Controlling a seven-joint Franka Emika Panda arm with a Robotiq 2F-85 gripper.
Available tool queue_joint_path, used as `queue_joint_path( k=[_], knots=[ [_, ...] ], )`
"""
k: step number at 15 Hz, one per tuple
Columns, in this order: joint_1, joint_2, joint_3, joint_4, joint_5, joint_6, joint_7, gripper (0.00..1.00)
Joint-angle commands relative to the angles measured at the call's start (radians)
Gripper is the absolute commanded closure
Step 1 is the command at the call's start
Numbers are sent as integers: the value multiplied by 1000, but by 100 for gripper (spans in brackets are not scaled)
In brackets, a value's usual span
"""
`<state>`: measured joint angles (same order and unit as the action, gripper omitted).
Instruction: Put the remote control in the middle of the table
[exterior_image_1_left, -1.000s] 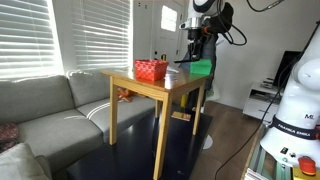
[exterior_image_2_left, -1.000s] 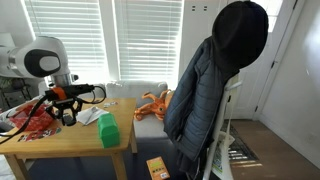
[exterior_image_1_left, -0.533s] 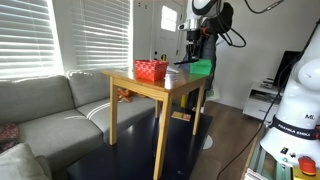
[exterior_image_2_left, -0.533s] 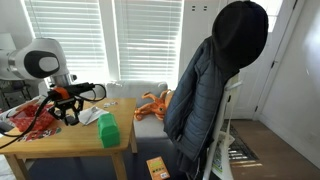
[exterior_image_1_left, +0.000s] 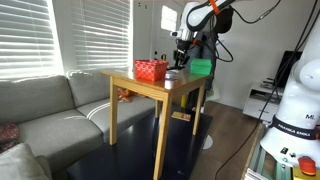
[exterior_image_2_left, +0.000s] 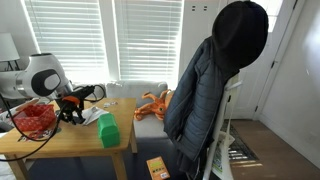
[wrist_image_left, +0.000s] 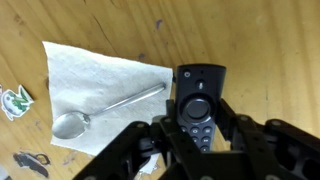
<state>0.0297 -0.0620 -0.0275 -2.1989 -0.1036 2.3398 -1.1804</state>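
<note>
In the wrist view the black remote control (wrist_image_left: 200, 95) sits between my gripper's (wrist_image_left: 200, 137) two dark fingers, which are closed against its sides. It is over the honey-coloured wooden table (wrist_image_left: 270, 40); I cannot tell if it touches the top. A white napkin (wrist_image_left: 100, 75) with a metal spoon (wrist_image_left: 105, 108) lies just left of the remote. In both exterior views the gripper (exterior_image_1_left: 176, 62) (exterior_image_2_left: 70, 112) is low over the table (exterior_image_1_left: 150, 90) (exterior_image_2_left: 70, 142), between the red basket and the green box. The remote is too small to make out there.
A red mesh basket (exterior_image_1_left: 151, 70) (exterior_image_2_left: 35, 118) and a green box (exterior_image_1_left: 201, 68) (exterior_image_2_left: 107, 130) stand on the table. Small stickers (wrist_image_left: 12, 100) lie on the wood. A grey sofa (exterior_image_1_left: 50, 110) is beside the table. A coat stand with a dark jacket (exterior_image_2_left: 215, 80) stands nearby.
The arm has swung down and toward the red basket, carrying the gripper lower over the table top, further from the green box.
</note>
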Motion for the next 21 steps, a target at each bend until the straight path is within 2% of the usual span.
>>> queue_joint_path(
  k=[1, 5, 8, 14, 17, 18, 19, 20, 21],
  knots=[
    [1, 17, -3, -45, 134, 85, -188, 83],
    [-8, 25, 1, -48, 245, 54, -340, 83],
    [-14, 11, -2, -43, 269, 13, -393, 83],
    [-25, -21, -9, -35, 229, -123, -432, 83],
    [-24, -14, -9, -24, 194, -140, -409, 83],
    [-24, -11, -8, -20, 175, -148, -397, 73],
    [-24, -10, -6, -19, 150, -146, -383, 33],
    [-24, -9, -5, -18, 133, -142, -376, 31],
    [-23, -10, -5, -18, 121, -137, -374, 25]
  ],
)
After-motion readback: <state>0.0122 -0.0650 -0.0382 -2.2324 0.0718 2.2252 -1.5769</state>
